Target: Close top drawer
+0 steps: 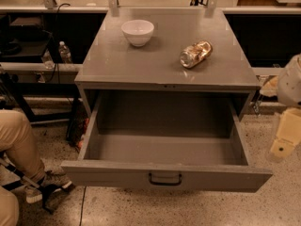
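Note:
The top drawer (pixel 117 175) of the grey metal cabinet is pulled fully out toward me and its inside looks empty. Its flat front panel has a small black bail handle (pixel 165 179) at centre. My gripper (pixel 284 139) is a cream-coloured piece at the right edge of the camera view. It hangs beside the drawer's right side, a little beyond its front corner, and is apart from the drawer. It holds nothing that I can see.
A white bowl (pixel 138 32) and a crumpled shiny can (pixel 195 53) lie on the cabinet top (pixel 141 65). A person's leg and shoe (pixel 21 149) are at the left by the drawer's front corner. A water bottle (pixel 65 52) stands on a shelf behind, left.

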